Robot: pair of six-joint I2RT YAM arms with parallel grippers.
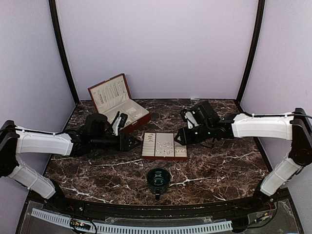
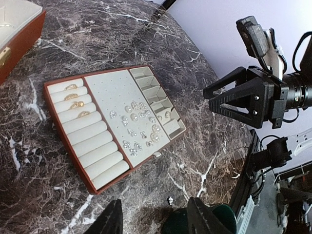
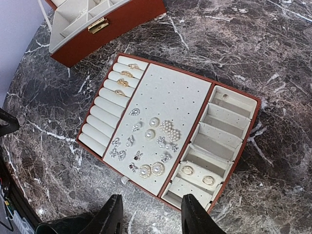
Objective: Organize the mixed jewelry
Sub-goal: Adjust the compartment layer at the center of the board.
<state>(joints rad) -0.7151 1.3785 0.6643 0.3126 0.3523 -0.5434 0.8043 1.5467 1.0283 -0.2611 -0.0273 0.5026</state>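
While the left gripper [image 2: 155,202] and right gripper [image 3: 152,197] both hover open and empty, the jewelry [image 3: 148,139] lies at their 12 o'clock, bunched on the tray's [image 3: 180,92] middle pad. Risk, judging by the crowding: wide fingers [image 3: 109,217] could nip two pieces together or flick one onto the table [image 3: 273,44].

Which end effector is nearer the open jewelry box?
Left. The left end effector sits in front of the jewelry box, beside the tray's left edge; the right end effector is over the tray's right-hand compartments.
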